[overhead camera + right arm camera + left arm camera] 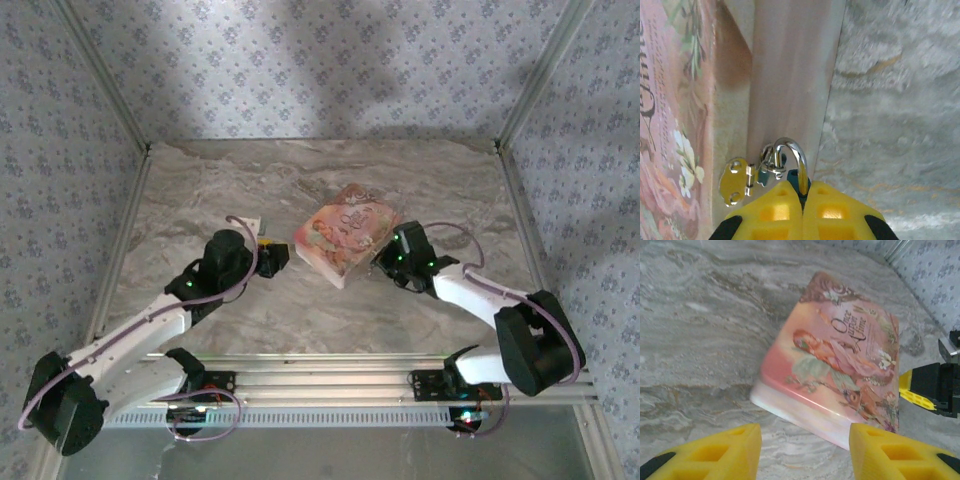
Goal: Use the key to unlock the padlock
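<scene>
Progress: late.
- The padlock [799,181] is judged unlocked, but its shackle [790,143] is still threaded through the ring of the hasp [735,182] on the pink floral box [345,232].
- No key is seen in the lock. Insertion, turning and release of the shackle are all judged done.

Padlock: tiny, with a dark blue-green body and a bright silver shackle. It is hung on the box's pale side wall, on the side facing the right arm, and is mostly hidden by yellow pads.

Right gripper [802,200]: fingers are closed together, with the padlock body pinched between the tips.

Left gripper [805,455]: pads are spread wide with nothing between them, and it is held just off the box's opposite side.

A small pale item [262,221] is noted left of the box, too small to identify.
</scene>
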Controlling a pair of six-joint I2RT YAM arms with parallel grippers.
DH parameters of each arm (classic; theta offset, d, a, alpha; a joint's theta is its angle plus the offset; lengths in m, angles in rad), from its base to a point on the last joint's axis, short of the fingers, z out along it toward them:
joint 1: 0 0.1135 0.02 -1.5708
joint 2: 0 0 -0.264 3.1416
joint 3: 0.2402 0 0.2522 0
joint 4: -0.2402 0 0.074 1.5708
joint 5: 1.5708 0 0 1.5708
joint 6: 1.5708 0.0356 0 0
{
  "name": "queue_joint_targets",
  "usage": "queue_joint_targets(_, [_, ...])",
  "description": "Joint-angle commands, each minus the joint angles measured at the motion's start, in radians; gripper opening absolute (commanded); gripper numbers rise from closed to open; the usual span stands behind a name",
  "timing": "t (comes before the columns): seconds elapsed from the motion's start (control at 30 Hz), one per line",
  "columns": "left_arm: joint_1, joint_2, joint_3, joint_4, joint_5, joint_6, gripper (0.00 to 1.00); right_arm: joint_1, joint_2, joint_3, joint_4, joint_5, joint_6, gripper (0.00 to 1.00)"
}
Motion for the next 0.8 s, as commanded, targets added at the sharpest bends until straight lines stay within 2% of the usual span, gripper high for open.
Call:
queue_joint_targets(0.0, [0.015,-0.026,0.029,-0.062,-0.016,0.03,0.51,-0.016,0.012,0.078,-0.079,-0.039,-0.11,0.0])
queue_joint_targets(0.17, [0.016,-0.022,0.021,-0.063,-0.007,0.011,0.51,-0.015,0.063,0.118,-0.116,-0.043,-0.188,0.0])
queue_joint_targets(0.4, [0.017,-0.031,0.004,-0.084,0.004,-0.001,0.51,-0.085,0.138,0.058,-0.076,-0.101,-0.254,0.0])
queue_joint_targets(0.77, [0.018,-0.044,0.009,-0.101,-0.006,0.005,0.52,-0.095,0.035,0.173,-0.237,-0.033,-0.352,0.0])
